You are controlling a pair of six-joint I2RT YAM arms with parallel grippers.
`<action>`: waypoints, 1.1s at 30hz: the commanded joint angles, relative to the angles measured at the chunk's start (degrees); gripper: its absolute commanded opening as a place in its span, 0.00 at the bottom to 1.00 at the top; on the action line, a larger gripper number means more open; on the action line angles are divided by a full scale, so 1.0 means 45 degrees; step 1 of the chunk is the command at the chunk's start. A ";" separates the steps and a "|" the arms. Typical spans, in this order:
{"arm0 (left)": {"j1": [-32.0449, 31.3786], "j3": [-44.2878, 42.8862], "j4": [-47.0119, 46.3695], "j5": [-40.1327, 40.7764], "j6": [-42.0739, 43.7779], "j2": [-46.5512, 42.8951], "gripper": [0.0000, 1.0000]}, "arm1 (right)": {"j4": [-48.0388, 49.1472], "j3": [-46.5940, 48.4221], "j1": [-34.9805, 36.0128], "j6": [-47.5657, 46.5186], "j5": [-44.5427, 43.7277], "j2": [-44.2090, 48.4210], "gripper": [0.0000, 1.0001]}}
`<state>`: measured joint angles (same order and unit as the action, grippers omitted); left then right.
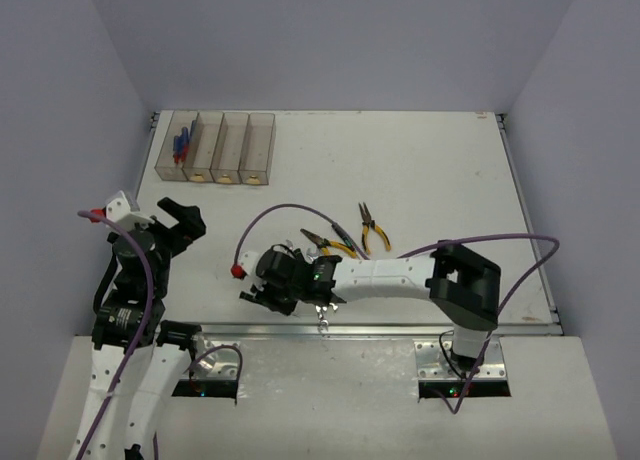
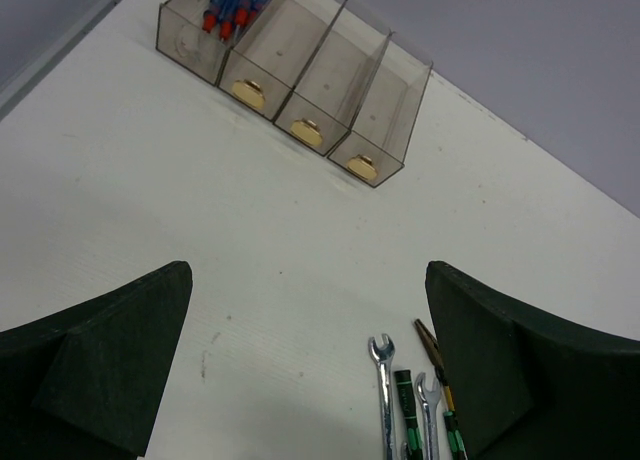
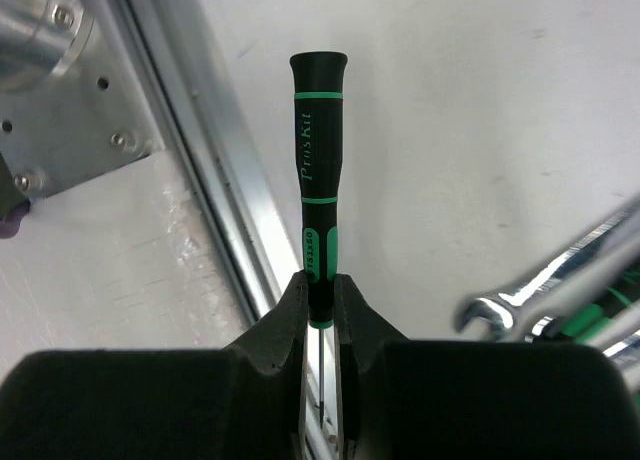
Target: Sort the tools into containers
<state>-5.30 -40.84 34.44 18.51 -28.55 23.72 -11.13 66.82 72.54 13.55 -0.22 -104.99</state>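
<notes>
My right gripper (image 3: 320, 302) is shut on the lower handle of a black-and-green screwdriver (image 3: 318, 170), held over the table's near edge; in the top view it (image 1: 256, 297) sits left of the tool pile. My left gripper (image 1: 184, 214) is open and empty at the table's left side, its jaws wide apart in the left wrist view (image 2: 310, 380). Four joined smoky bins (image 1: 217, 148) stand at the back left; the leftmost holds blue screwdrivers (image 1: 181, 141). Silver wrenches (image 2: 383, 390), another green screwdriver (image 2: 405, 405) and yellow-handled pliers (image 1: 371, 230) lie on the table.
A metal rail (image 3: 200, 210) runs along the table's near edge beside the held screwdriver. A second pair of pliers (image 1: 328, 244) lies by the right arm's forearm. Purple cables loop over both arms. Grey walls close in the table on three sides.
</notes>
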 commanded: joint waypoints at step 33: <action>-0.2960 0.5367 -1.7594 -1.0415 -0.6466 0.4349 0.60 | 0.0308 0.0072 -0.4012 0.2830 0.2265 0.5712 0.00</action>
<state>-17.74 -16.27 -40.07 -30.57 -57.99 43.33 -12.49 66.54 54.54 25.97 10.59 -81.52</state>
